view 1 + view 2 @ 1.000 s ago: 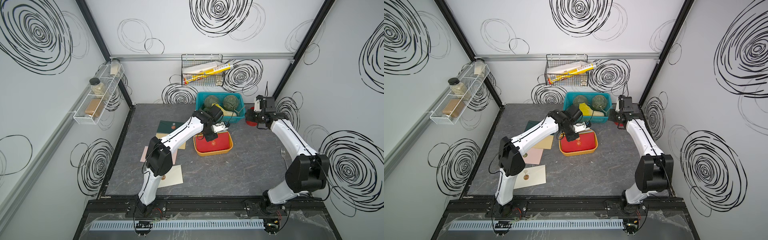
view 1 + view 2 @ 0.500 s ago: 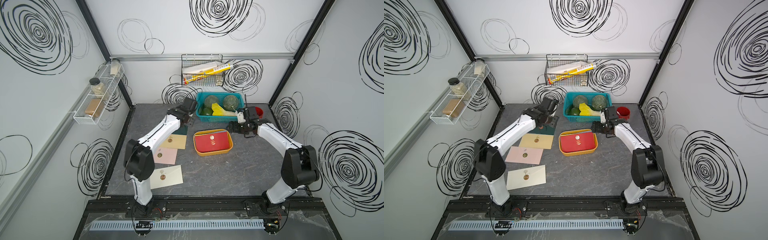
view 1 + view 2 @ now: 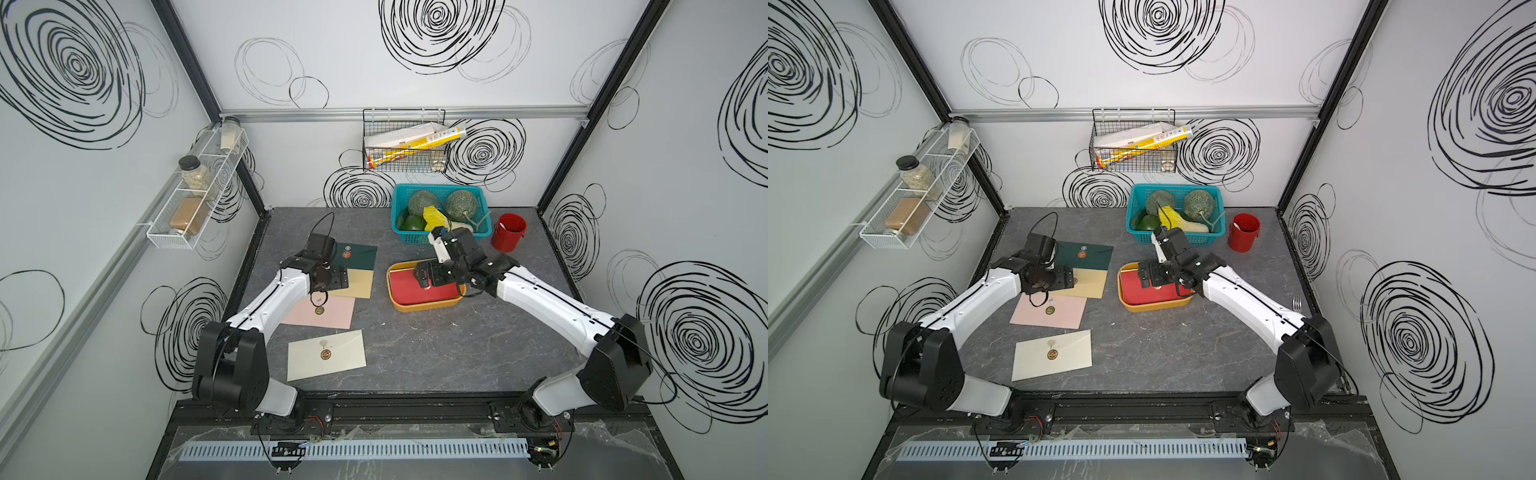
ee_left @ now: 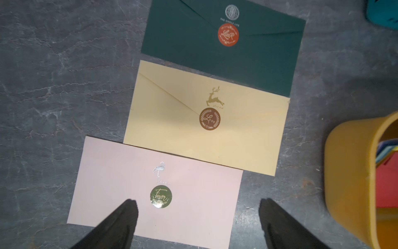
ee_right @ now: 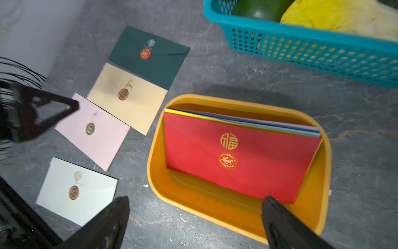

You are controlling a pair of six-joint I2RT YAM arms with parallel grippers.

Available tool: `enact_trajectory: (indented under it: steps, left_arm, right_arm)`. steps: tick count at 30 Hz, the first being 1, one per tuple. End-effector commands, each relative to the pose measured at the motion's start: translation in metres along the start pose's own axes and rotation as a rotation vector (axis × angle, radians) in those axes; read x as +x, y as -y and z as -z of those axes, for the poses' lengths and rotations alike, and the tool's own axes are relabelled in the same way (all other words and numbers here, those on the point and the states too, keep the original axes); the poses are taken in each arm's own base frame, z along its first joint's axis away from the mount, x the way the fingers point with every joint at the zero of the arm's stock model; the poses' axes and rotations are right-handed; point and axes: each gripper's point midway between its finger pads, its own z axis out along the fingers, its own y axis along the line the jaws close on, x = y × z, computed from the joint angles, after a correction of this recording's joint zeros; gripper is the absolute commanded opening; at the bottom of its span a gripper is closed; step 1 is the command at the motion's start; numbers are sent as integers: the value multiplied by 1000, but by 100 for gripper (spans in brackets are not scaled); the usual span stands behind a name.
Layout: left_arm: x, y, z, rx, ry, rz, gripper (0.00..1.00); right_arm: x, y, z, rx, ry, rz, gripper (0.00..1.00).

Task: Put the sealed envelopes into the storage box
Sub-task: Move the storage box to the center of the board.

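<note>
The mustard-yellow storage box (image 3: 424, 306) sits mid-table and holds a stack of sealed envelopes with a red one (image 5: 237, 155) on top. Dark green (image 3: 361, 259), tan (image 3: 359, 284), pink (image 3: 332, 316) and cream (image 3: 328, 359) envelopes lie flat in a row left of it. My left gripper (image 4: 198, 203) hangs open above the pink envelope (image 4: 183, 194), holding nothing. Open and empty too, my right gripper (image 5: 195, 199) hovers over the box's rim (image 5: 193, 207), one fingertip (image 5: 271, 204) by the red envelope's corner.
A teal basket (image 3: 440, 239) of melons and vegetables stands behind the box, with a red cup (image 3: 508, 235) to its right. A wire basket (image 3: 405, 143) hangs on the back wall and a jar shelf (image 3: 195, 199) on the left wall. A fork (image 3: 1296, 302) lies at the right table edge.
My left gripper left the box, opened, and swung left over the loose envelopes. My right gripper came from beside the red cup to above the box and opened wide.
</note>
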Motion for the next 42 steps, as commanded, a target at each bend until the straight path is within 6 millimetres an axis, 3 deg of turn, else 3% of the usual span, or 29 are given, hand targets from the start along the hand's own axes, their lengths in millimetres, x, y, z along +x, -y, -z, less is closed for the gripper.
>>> enact_trajectory:
  steps: [1, 3, 5, 7, 11, 15, 19, 26, 35, 42]
  left_arm:
    - [-13, 5, 17, 50, 59, 38, 95]
    - [-14, 5, 21, 53, 66, 25, 95]
    - [-15, 7, 23, 61, 68, 20, 95]
    - [-18, 12, 24, 81, 71, 18, 95]
    - [-26, 19, 25, 98, 73, 10, 95]
    - [-29, 23, 26, 110, 79, 6, 94]
    - [-27, 18, 27, 89, 85, 4, 94]
    - [-29, 16, 30, 83, 102, 8, 94]
    - [-28, 16, 30, 89, 103, 17, 94]
    - [-27, 13, 31, 81, 99, 10, 94]
  right_arm:
    - [11, 69, -5, 239, -19, -64, 100]
    - [9, 95, -4, 223, -32, -117, 93]
    - [8, 120, -1, 237, -38, -132, 77]
    - [11, 131, -5, 236, -66, -123, 60]
    - [21, 125, -26, 162, -142, -84, 49]
    - [32, 131, -42, 178, -193, -73, 44]
    - [42, 136, -57, 188, -234, -87, 28]
    - [45, 142, -66, 207, -231, -139, 10]
    - [26, 163, -73, 223, -178, -307, 2]
    - [4, 170, -84, 224, -168, -301, 3]
